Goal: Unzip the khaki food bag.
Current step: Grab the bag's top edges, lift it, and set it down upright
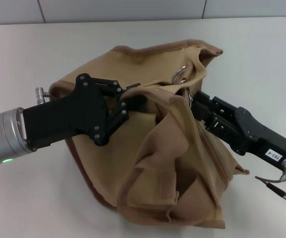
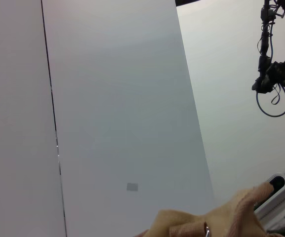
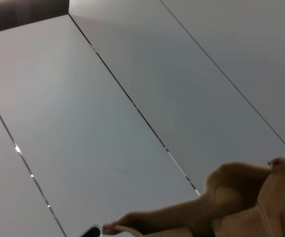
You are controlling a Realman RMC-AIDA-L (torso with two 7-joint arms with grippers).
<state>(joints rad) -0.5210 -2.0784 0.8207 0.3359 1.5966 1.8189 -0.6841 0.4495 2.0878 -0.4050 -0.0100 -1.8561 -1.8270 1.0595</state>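
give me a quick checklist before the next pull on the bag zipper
1. Left tool holding the khaki food bag at its top edge: ok, its tip is buried in the fabric there.
2. Right tool at the zipper line: ok, it meets the bag beside the metal ring.
3. Zipper pull actually gripped: cannot tell, fabric hides the tip.
4. Bag upright and square: not ok, it is slumped and crumpled on the table.
5. How far the zipper has opened: cannot tell.
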